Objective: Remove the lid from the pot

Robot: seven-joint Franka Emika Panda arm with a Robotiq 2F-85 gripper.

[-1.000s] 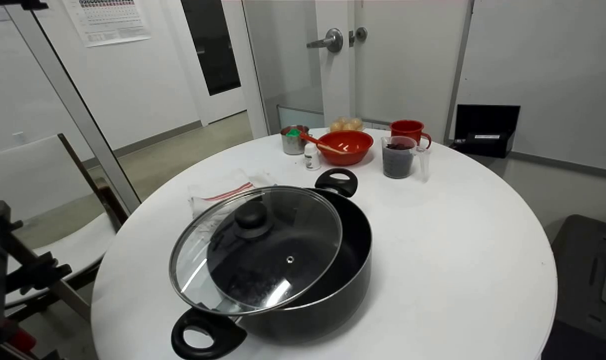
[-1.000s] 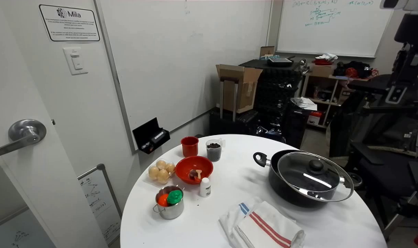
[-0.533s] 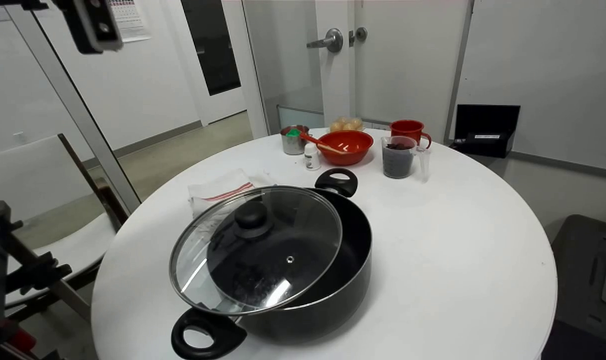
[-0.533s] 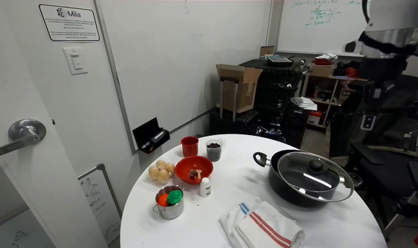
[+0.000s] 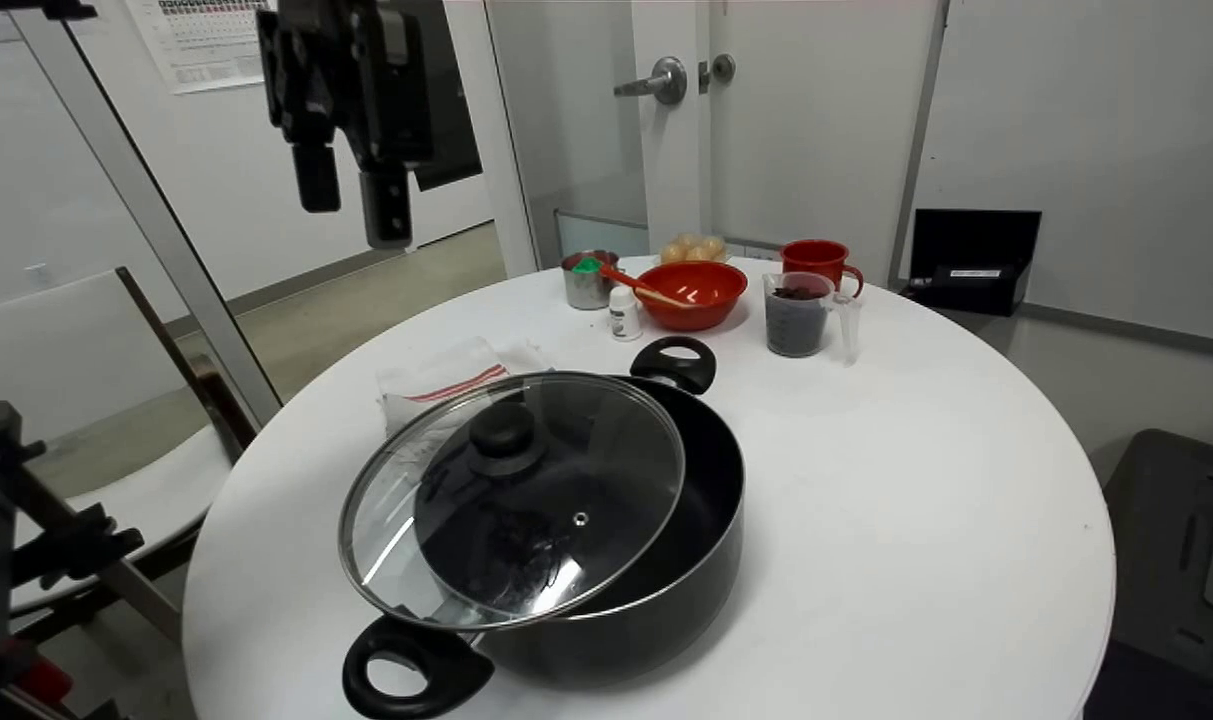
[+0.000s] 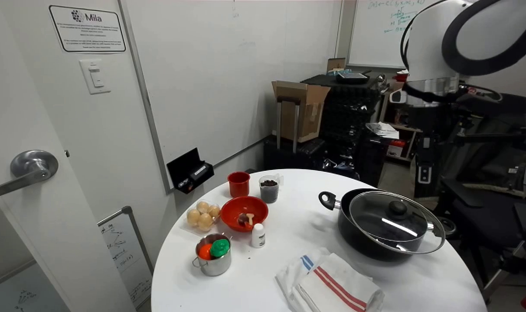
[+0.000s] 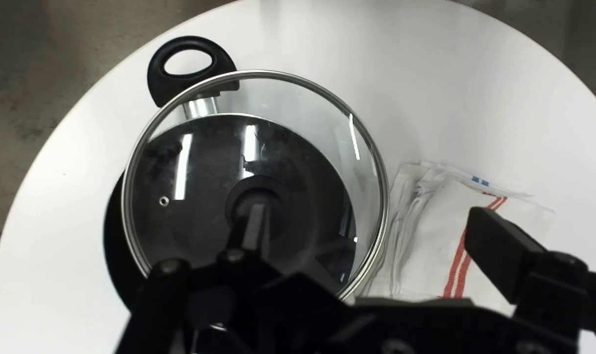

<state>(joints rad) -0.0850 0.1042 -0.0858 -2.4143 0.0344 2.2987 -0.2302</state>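
My jaws hang wide; catching the knob (image 5: pixel 502 430) off-centre could slide the overhanging lid (image 5: pixel 526 505) off the pot (image 5: pixel 646 628), near the edge of the desk (image 5: pixel 896 500).

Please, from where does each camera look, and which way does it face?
In an exterior view: near the pot, facing down across the table to the red bowl; open fingers upper left.
In an exterior view: near the towels, facing the cardboard box; arm and fingers upper right.
Wrist view: above the lid, facing down; both fingers show.
Both exterior views share pot, lid, red bowl, towels.
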